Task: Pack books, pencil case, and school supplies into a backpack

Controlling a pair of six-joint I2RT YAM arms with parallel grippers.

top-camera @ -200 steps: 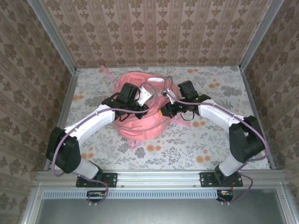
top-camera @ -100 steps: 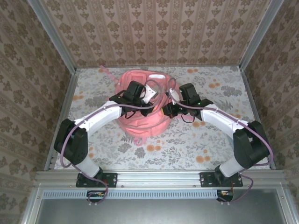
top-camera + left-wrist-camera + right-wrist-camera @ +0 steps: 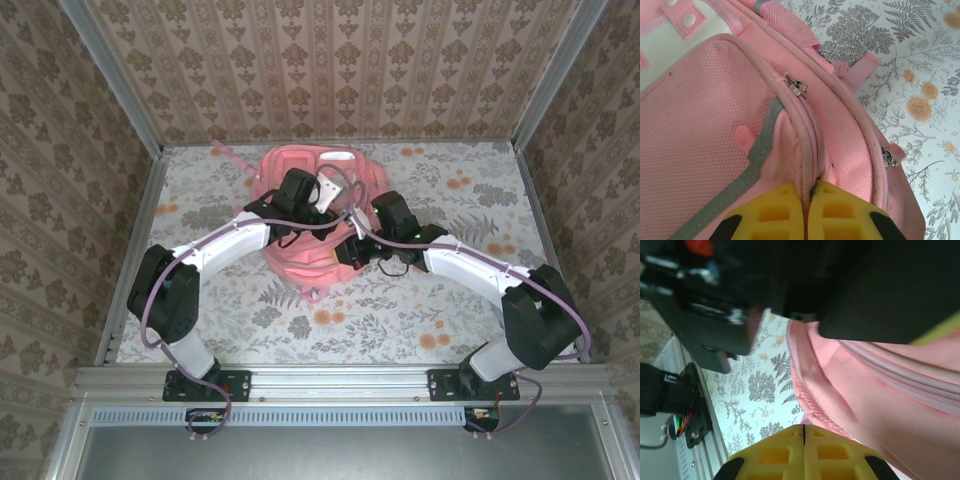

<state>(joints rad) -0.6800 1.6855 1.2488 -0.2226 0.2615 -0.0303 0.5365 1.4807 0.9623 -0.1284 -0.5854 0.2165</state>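
Backpack and end effectors: how do the jaws stand? (Reader)
Left end effector: yellow pads pressed together, clenched on the backpack's piped zip seam, which runs straight down into the line where they meet. Right end effector: pads likewise closed, tips against a pink hem; whether fabric is caught between them cannot be told. (Legend)
What lies just around the left grip? (Reader)
A grey reflective stripe borders a pink mesh pocket to the left. A metal zip pull sits farther up the same seam, and a second zip pull on the outer seam to the right. A short pink strap lies beyond. (Legend)
And where is the backpack as a whole? (Reader)
Lying on the floral tabletop, at centre toward the far wall, between the two arms, which reach in from left and right and meet over it. A loose pink strap end trails off its far-left side; patterned wallpaper encloses the tabletop on three sides (Legend)
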